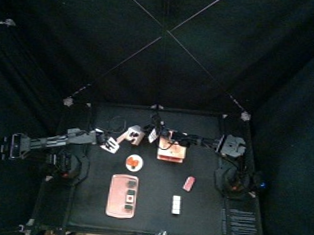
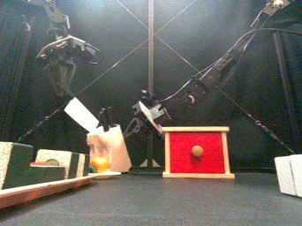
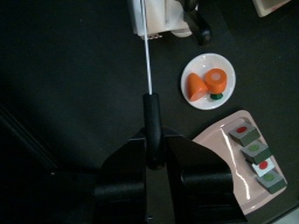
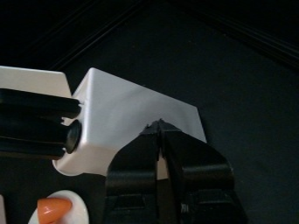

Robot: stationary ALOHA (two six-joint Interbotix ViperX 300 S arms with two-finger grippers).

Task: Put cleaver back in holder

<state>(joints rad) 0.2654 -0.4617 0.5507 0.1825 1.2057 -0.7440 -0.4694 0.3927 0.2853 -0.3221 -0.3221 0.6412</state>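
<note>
From above, the small black table (image 1: 202,197) sits inside black curtains (image 1: 44,52). The left gripper (image 1: 114,143) and right gripper (image 1: 159,137) meet over its far middle at the white holder (image 1: 136,135). A round plate (image 1: 133,164) and a long pink tray (image 1: 121,195) lie nearer.

From the front, the cleaver (image 2: 80,115) is tilted above the holder (image 2: 106,148), blade tip just at its top. A red box (image 2: 196,152) stands to the right.

The left wrist camera shows its jaws clamped on the cleaver's dark handle (image 3: 149,118), blade edge-on toward the holder (image 3: 163,16).

The right wrist camera shows its jaws closed at the holder's (image 4: 122,118) side.
</note>
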